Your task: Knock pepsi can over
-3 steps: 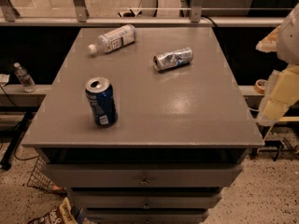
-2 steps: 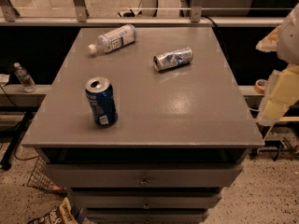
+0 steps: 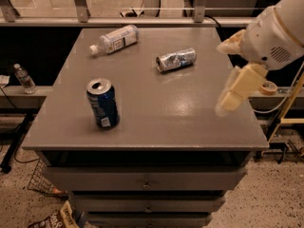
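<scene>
The grey table (image 3: 156, 127) has its front edge nearest, with drawers (image 3: 147, 180) below it. The pepsi can (image 3: 102, 103) stands upright on the front-left part of the top, a little way in from the front and left edges. Bare tabletop runs from the pepsi can rightward to the gripper (image 3: 232, 96), which hangs tilted over the right edge, well apart from the pepsi can. Its jaws are apart. Beyond the pepsi can and to its right, 1 silver can (image 3: 176, 60) lies on its side. Farther back, behind the pepsi can, 1 clear bottle (image 3: 115, 39) lies near the far edge.
</scene>
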`<move>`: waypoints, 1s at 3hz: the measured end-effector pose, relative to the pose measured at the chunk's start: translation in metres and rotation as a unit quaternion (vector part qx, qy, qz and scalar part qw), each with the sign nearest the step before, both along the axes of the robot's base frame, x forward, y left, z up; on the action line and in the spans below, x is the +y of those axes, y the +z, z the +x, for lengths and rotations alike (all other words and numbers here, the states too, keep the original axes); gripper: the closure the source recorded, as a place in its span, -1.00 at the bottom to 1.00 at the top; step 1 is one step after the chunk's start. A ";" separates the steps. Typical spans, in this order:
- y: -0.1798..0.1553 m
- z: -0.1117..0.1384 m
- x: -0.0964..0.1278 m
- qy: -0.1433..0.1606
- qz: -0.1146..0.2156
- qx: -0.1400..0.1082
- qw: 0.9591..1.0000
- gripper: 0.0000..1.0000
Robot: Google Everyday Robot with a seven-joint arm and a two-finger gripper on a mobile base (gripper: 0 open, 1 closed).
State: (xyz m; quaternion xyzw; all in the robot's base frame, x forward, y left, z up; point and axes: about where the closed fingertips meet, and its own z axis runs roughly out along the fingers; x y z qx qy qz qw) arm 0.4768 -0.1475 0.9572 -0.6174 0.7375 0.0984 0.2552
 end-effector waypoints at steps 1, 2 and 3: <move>0.000 0.015 0.065 0.054 0.117 -0.004 0.992 -1.00; 0.014 0.007 0.089 0.070 0.162 0.005 0.984 -1.00; 0.014 0.007 0.089 0.070 0.162 0.005 0.984 -1.00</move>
